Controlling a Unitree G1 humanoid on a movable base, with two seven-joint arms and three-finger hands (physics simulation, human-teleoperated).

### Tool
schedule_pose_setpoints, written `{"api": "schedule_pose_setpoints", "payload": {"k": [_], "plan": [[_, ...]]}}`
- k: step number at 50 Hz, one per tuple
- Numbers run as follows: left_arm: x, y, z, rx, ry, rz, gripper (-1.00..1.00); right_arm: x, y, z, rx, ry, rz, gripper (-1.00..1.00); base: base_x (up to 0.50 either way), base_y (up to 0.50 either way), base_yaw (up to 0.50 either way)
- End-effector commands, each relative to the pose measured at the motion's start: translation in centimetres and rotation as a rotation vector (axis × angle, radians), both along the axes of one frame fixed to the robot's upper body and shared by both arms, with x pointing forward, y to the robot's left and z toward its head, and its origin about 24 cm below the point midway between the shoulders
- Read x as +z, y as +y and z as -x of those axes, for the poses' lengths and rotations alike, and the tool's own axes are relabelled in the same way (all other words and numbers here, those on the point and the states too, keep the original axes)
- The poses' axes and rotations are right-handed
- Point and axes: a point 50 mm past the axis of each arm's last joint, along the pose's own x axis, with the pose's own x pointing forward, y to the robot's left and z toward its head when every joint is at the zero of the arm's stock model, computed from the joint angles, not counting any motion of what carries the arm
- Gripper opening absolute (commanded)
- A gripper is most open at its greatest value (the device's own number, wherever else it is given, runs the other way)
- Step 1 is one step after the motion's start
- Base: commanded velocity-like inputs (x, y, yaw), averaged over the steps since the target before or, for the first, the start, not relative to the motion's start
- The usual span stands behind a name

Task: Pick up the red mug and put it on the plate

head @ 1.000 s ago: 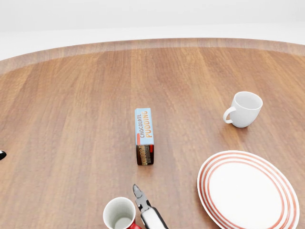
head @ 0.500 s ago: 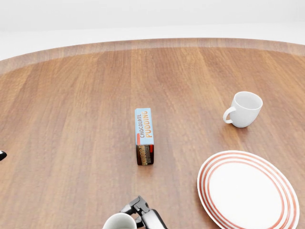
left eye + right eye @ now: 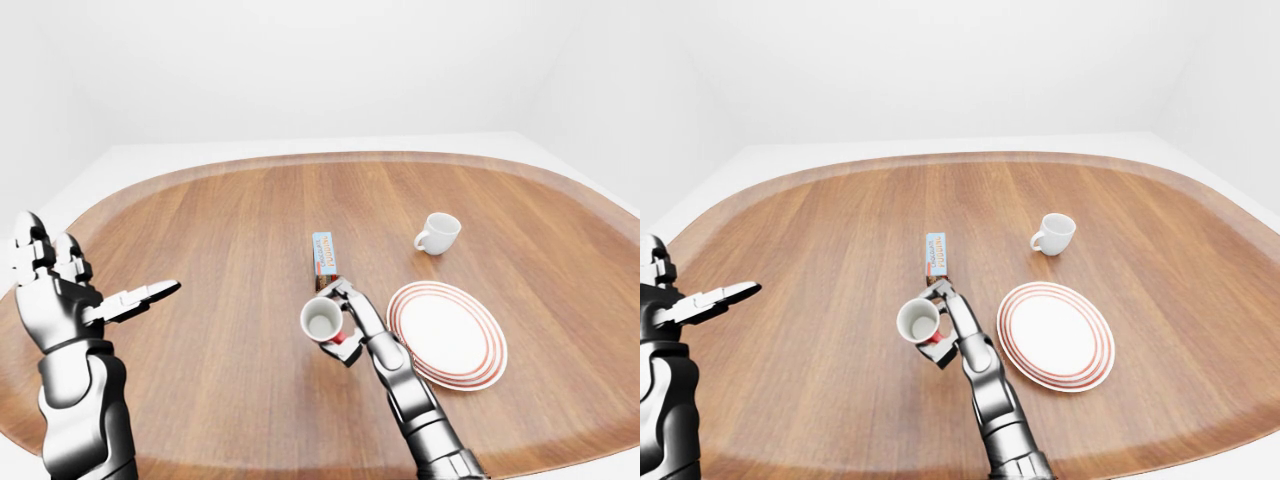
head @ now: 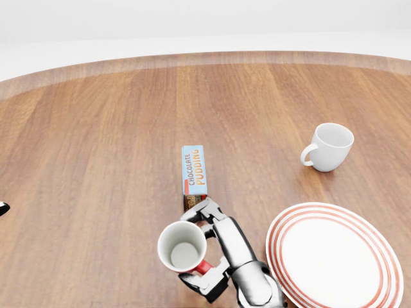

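Observation:
The red mug (image 4: pixel 183 249), white inside, is tilted with its mouth toward the camera and held above the wooden table (image 4: pixel 96 160). My right hand (image 4: pixel 207 251) is shut on it, fingers over its top and thumb under it by the red handle. The white plate with red rings (image 4: pixel 334 256) lies on the table just to the right of the hand. My left hand (image 3: pixel 100 292) is open and empty, raised at the left of the left-eye view, far from the mug.
A chocolate pudding box (image 4: pixel 194 172) lies just above the held mug in the head view, its lower end hidden by my fingers. A white mug (image 4: pixel 331 146) stands above the plate at the right.
My right hand closed round the red mug and lifted it from the bottom edge of the head view up to the pudding box's lower end. The other things have not moved.

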Motion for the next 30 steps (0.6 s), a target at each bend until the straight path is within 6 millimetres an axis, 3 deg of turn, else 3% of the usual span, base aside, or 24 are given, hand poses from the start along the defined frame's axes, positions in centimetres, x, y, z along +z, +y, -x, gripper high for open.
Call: {"api": "schedule_pose_setpoints", "payload": {"k": [1,2,5,9,11,14,16,18,22,25,28,29,30], "plan": [[0.1,-0.1,0.0,-0.001,-0.006,-0.004,1.00,12.3,-5.1,-4.2,-0.069,-0.457,-0.110,-1.00,0.00,0.00,0.00],[0.2,0.0,0.1,0.000,-0.009,-0.005,1.00,12.7,-5.8,-4.5,-0.089,-0.471,-0.114,-1.00,0.00,0.00,0.00],[0.2,0.1,0.1,0.004,-0.009,-0.004,1.00,15.2,-11.0,-5.7,-0.224,-0.550,-0.058,-1.00,0.00,0.00,0.00],[0.5,-0.1,0.1,-0.001,-0.018,-0.011,1.00,18.7,-15.5,-5.1,-0.319,-0.668,-0.039,-1.00,0.00,0.00,0.00],[0.5,-0.1,0.1,0.000,-0.017,-0.011,1.00,19.6,-17.3,-4.7,-0.345,-0.692,0.005,-1.00,0.00,0.00,0.00],[0.3,-0.1,0.1,0.001,-0.011,-0.009,1.00,19.4,-19.2,-4.0,-0.361,-0.668,0.065,-1.00,0.00,0.00,0.00],[0.4,-0.1,0.1,-0.001,-0.012,-0.011,1.00,17.9,-20.2,-3.6,-0.375,-0.605,0.142,-1.00,0.00,0.00,0.00],[0.4,0.0,0.1,0.001,-0.014,-0.010,1.00,15.2,-22.2,-3.0,-0.427,-0.488,0.189,-1.00,0.00,0.00,0.00],[0.6,-0.1,0.2,0.001,-0.021,-0.014,1.00,11.6,-25.4,-1.3,-0.531,-0.334,0.171,-1.00,0.00,0.00,0.00],[0.6,0.0,0.3,0.004,-0.024,-0.014,1.00,8.6,-26.7,0.3,-0.583,-0.222,0.123,-1.00,0.00,0.00,0.00],[0.6,0.0,0.3,0.004,-0.024,-0.013,1.00,7.2,-27.3,1.1,-0.595,-0.163,0.120,-1.00,0.00,0.00,0.00],[0.6,0.0,0.3,0.004,-0.025,-0.014,1.00,5.3,-27.7,1.6,-0.625,-0.083,0.136,-1.00,0.00,0.00,0.00],[0.6,-0.1,0.3,0.002,-0.026,-0.015,1.00,4.7,-27.8,1.8,-0.627,-0.050,0.146,-1.00,0.00,0.00,0.00]]}}
